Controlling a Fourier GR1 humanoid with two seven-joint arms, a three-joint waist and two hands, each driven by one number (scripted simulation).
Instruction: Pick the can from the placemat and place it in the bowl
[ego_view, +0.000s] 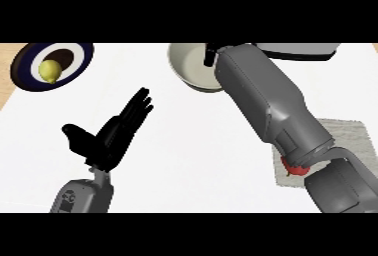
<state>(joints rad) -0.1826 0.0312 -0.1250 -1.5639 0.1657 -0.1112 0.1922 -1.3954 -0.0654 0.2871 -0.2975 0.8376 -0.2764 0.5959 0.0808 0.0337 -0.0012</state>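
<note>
The counter (192, 145) is white and takes almost all of my view, with a thin strip of light wood along the left edge. At the far left corner I see a dark blue plate (31, 75) with a white ring and a brown middle, and a yellow-green fruit (49, 71), maybe a lemon, lies on it.

At the top, near the middle, stands the cream bowl (188, 67). My right forearm (269, 100) crosses over its right part and hides that side. Only a small black part of the hand at the end of this arm is visible to me; the rest is covered by the arm itself near the top edge, so I cannot tell if its fingers are open or closed, or if it holds something.

At the right side lies the grey placemat (347, 135), partly under the arm. A small red shape (296, 169) shows on the mat, just at the elbow joint of the right arm. It could be the can, but only a little piece is visible, so I am not sure.

My left hand (111, 135) is at the lower left, above the bare counter, well apart from the bowl and the mat. Its fingers are straight and point up and to the right, the thumb spreads to the left, and it holds nothing.
</note>
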